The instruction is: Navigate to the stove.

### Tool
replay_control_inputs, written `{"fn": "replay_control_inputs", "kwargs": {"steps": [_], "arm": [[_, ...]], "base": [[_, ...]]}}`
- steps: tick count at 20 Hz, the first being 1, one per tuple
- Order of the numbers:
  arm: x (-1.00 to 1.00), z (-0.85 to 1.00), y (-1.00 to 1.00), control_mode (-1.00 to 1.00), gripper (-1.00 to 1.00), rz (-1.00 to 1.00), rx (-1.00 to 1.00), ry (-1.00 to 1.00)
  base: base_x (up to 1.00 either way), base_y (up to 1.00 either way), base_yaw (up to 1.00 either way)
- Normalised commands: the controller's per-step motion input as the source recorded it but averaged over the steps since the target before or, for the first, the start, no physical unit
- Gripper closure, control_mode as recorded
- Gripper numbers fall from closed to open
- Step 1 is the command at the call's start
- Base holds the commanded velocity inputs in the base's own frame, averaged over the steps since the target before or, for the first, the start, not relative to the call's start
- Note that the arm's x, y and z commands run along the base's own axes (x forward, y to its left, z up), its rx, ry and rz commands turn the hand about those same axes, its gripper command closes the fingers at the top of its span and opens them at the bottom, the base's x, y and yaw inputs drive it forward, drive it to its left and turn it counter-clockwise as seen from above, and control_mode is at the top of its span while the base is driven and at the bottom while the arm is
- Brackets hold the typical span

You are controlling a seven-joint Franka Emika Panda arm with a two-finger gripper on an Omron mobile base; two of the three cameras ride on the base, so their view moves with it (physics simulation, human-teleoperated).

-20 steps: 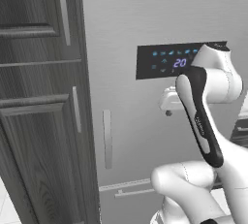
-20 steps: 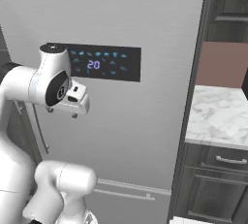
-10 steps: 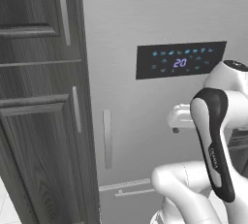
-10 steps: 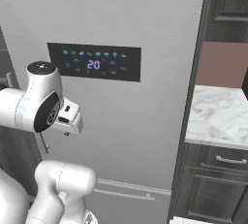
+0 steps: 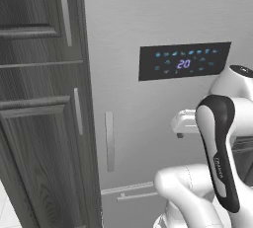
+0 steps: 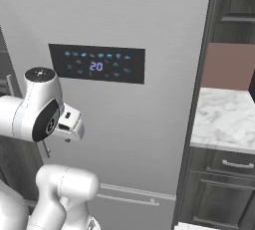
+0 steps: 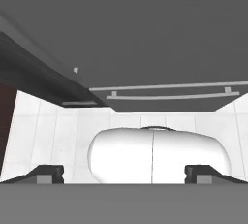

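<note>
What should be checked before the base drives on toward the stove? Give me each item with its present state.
1. Stove in sight: not ok. The base faces the grey fridge with its lit display panel.
2. Gripper empty: ok. Its fingertips stand wide apart with nothing between them.
3. Arm tucked in: ok. It is folded close above the base, short of the fridge door.
4. Left side: not ok. The dark tall cabinet stands close.
5. Right side: cannot tell. A marble counter lies beyond the fridge; the floor there is barely visible.
6. Which way the stove lies: cannot tell.
</note>
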Motion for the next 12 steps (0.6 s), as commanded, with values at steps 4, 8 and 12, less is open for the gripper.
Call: {"fn": "replay_control_inputs", "kwargs": {"steps": [4, 8, 12], "arm": [[0.0, 0.0, 0.0, 1.0, -1.0, 0.0, 0.0, 0.0], [0.0, 0.0, 0.0, 1.0, -1.0, 0.0, 0.0, 0.0], [0.0, 0.0, 0.0, 1.0, -1.0, 0.0, 0.0, 0.0]], "base": [[-0.49, 0.0, 0.0], [-1.0, 0.0, -0.03], [-1.0, -0.01, -0.24]]}}
